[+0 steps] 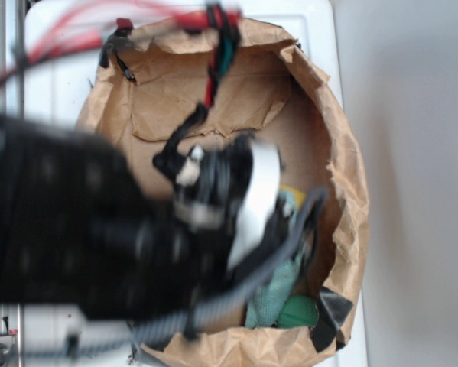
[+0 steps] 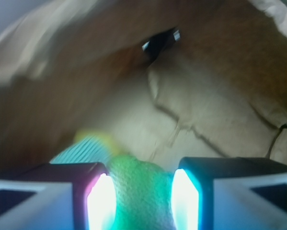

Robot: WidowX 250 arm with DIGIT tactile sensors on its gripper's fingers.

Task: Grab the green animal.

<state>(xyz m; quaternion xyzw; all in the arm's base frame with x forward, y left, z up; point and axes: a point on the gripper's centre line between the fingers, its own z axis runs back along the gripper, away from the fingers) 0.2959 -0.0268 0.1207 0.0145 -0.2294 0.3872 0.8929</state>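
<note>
Arm (image 1: pixel 68 222) enters from the left of the paper bag (image 1: pixel 343 153), blurred, reaching over the bag's open mouth with its wrist angled down into the interior; gripper (image 2: pixel 143 196) seen from the wrist view with 2 fingers (image 2: pixel 101 201) spread apart, pads glowing bright; a fuzzy green mass sits in the gap between them, filling most of it, taken to be the green animal (image 2: pixel 141 191); whether the pads press on it cannot be told from the blur.

Wrist view alone shows this gap; just beyond the left finger, a pale teal ribbed cloth (image 2: pixel 83 148) with a yellowish smear at its far edge; farther off, the bag's creased brown inner wall and a dark clip (image 2: pixel 160 40) near the bag's rim.

Exterior view alone shows the whole bag from above, lying on a white surface (image 1: pixel 60 84); arm body hides the fingers; at the bag's lower inside, teal cloth (image 1: pixel 271 298) and a darker green smooth lump (image 1: pixel 299 312) beside it; a yellowish patch just above the cloth; red cables (image 1: pixel 76 30) cross the bag's upper rim.
</note>
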